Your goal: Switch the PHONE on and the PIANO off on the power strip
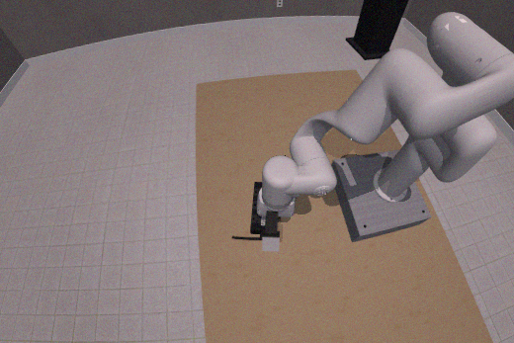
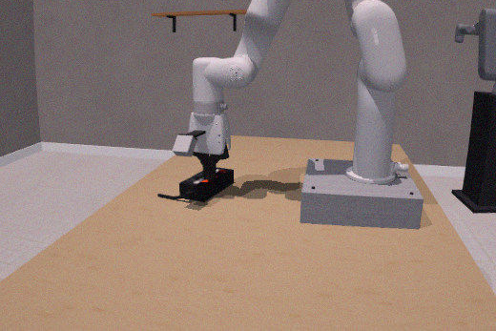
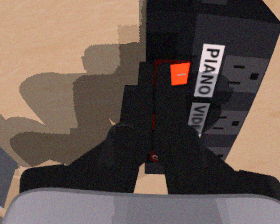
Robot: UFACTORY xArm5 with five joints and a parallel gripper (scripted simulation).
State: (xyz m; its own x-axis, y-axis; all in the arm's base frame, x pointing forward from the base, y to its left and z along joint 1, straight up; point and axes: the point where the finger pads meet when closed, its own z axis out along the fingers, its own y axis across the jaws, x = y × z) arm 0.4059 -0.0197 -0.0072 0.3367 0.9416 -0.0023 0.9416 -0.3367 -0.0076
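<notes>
A black power strip (image 3: 204, 70) lies flat on the tan table top, right way up; it also shows in the exterior view (image 2: 206, 183) and in the top view (image 1: 260, 210). Its cord trails off to the left in the top and exterior views. A lit orange-red switch (image 3: 180, 74) sits beside the white label PIANO (image 3: 209, 70). A second label below it is partly hidden. My gripper (image 3: 154, 82) is shut and empty, its dark fingers pointing down onto the strip's switch row at the PIANO switch; it also shows in the exterior view (image 2: 210, 167). The other switches under the fingers are hidden.
The arm's grey base block (image 2: 361, 194) stands on the table to the right of the strip. A black stand (image 1: 382, 13) is on the floor beyond the table. A wall shelf (image 2: 202, 14) hangs at the back.
</notes>
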